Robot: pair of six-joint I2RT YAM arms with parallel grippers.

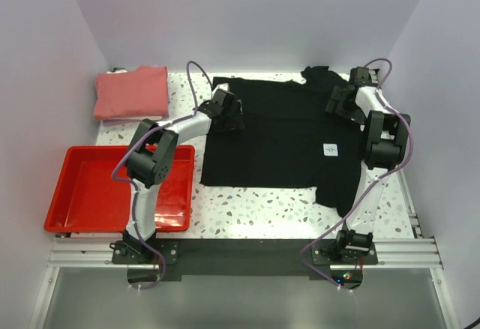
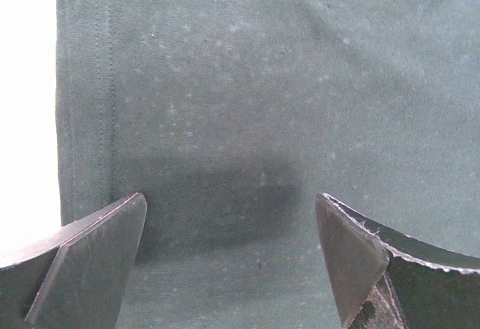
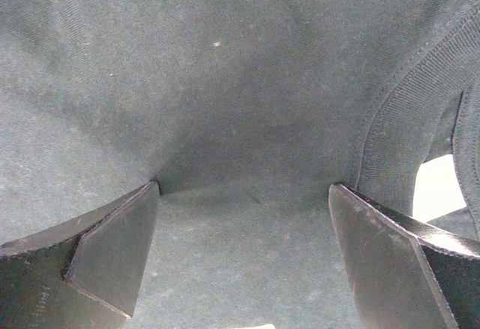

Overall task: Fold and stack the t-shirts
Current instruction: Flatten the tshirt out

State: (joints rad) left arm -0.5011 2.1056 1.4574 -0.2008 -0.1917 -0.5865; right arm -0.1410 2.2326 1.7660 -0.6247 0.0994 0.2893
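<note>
The black t-shirt (image 1: 277,138) lies spread across the table's middle, its small white label (image 1: 330,149) toward the right. The salmon-pink t-shirt (image 1: 132,92) lies folded at the far left. My left gripper (image 1: 229,113) is open, fingers pressed down on the black shirt near its hemmed left edge (image 2: 101,104); the left wrist view shows the gripper (image 2: 232,258) with cloth flat between its jaws. My right gripper (image 1: 341,100) is open on the shirt's far right, near the ribbed collar (image 3: 405,134); the right wrist view shows the gripper (image 3: 244,254) with cloth puckering at its left finger (image 3: 112,261).
A red plastic tray (image 1: 67,209) sits at the near left, beside the left arm. White walls close in the table at left, back and right. The speckled tabletop (image 1: 255,209) shows in front of the shirt.
</note>
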